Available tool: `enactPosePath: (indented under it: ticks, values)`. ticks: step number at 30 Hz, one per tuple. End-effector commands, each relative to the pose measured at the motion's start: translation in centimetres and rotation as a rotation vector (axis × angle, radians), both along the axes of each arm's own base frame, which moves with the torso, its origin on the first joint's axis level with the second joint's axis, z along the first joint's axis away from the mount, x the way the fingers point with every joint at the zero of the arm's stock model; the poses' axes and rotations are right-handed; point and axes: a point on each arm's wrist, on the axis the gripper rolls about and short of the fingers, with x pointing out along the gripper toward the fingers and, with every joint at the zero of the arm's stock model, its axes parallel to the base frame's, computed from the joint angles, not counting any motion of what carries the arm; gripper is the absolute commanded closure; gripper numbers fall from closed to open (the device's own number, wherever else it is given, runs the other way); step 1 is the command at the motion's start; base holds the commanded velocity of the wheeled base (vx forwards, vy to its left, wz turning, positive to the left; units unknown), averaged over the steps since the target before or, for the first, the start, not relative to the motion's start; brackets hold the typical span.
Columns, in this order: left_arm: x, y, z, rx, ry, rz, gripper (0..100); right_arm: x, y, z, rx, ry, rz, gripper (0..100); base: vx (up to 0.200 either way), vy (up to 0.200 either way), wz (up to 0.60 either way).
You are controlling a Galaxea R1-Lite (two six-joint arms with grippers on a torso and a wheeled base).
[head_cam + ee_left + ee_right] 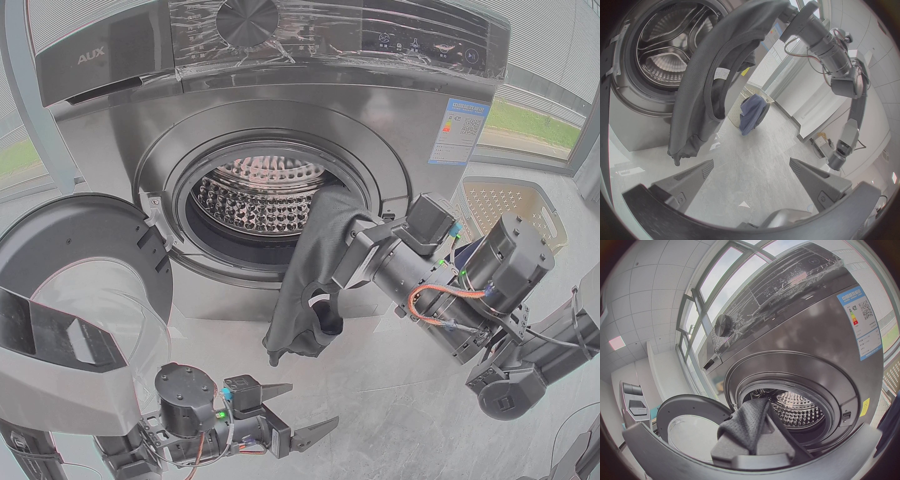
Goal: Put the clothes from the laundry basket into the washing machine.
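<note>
Presently my right gripper (357,240) clamps the garment (312,269); left gripper (300,409) jaws apart; hanging bulk may miss the drum (262,194).

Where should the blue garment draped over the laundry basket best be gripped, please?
Probably at the fold of the blue garment cresting the rim of the laundry basket, from above: that ridge stands proud; the tail hangs down the outside of the basket.
</note>
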Motion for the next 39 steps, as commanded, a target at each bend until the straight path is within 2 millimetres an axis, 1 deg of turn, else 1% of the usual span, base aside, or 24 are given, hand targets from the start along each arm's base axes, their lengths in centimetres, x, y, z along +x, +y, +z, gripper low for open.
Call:
enactPosePath:
  ticks: [1, 4, 9, 13, 14, 19, 24, 25, 33, 39]
  values:
    - [1.7, -1.0, -1.3, 0.009, -0.001, 0.043, 0, 0.1, 0.6, -0.6, -0.003, 0.007, 0.011, 100, 0.000, 0.000, 0.00]
    - [2.4, -1.2, -1.2, -0.004, -0.019, 0.067, 0, -0.1, 0.7, -0.5, 0.000, 0.005, 0.017, 100, 0.000, 0.000, 0.00]
    - [3.9, -2.0, -1.9, -0.015, -0.029, 0.086, 0, -0.3, 0.8, -0.4, 0.001, 0.005, 0.022, 100, 0.000, 0.000, 0.00]
    - [4.5, -2.4, -2.2, -0.020, -0.037, 0.087, 0, -0.4, 0.8, -0.4, 0.001, 0.005, 0.022, 100, 0.000, 0.000, 0.00]
    - [5.0, -2.8, -2.1, -0.036, -0.052, 0.090, 0, -0.4, 0.8, -0.4, 0.001, 0.005, 0.022, 100, 0.000, 0.000, 0.00]
    - [5.9, -3.6, -1.9, -0.062, -0.077, 0.089, 0, -0.4, 0.7, -0.4, 0.001, 0.005, 0.022, 100, 0.000, 0.000, 0.00]
    - [6.4, -4.1, -2.3, -0.066, -0.081, 0.090, 0, -0.4, 0.7, -0.4, 0.003, 0.004, 0.022, 100, 0.000, 0.000, 0.00]
    - [6.9, -4.3, -2.7, -0.066, -0.084, 0.096, 0, -0.4, 0.7, -0.4, 0.004, 0.003, 0.022, 100, 0.000, 0.000, 0.00]
    - [9.1, -3.9, -4.0, -0.044, -0.117, 0.163, 0, -0.6, 0.8, -0.4, 0.004, 0.003, 0.028, 100, 0.000, 0.000, 0.00]
    - [10.0, -4.4, -4.1, -0.056, -0.141, 0.187, 0, -0.7, 1.0, -0.3, 0.005, 0.002, 0.034, 100, 0.000, 0.000, 0.00]
